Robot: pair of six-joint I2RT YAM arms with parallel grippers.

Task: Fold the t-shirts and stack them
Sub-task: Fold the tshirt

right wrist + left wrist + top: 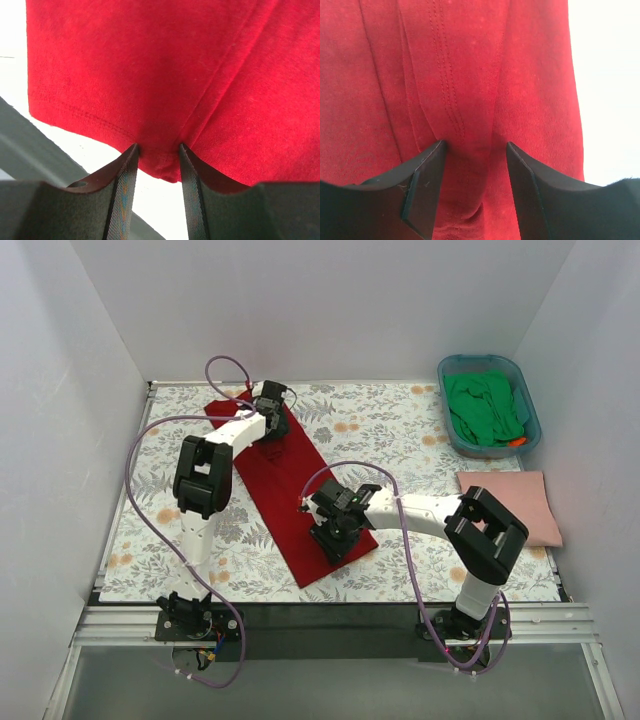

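Red t-shirt (285, 502) between the open fingers of L pincer (475, 150) & R pincer (157, 150).

A floral cover (400, 430) dresses the table (330, 612). On it lie a red t-shirt (285, 495), a pink t-shirt (510, 502) and a teal tub (481, 359).

Readable text: none in any of the three views.
deep red t-shirt (280, 500): plain cloth and stitched seams only, with no print or lettering that can be read.
teal tub (481, 358), at about 1 o'clock: no marking that can be made out.
Arms: any brand or number is too small to read from the top view.
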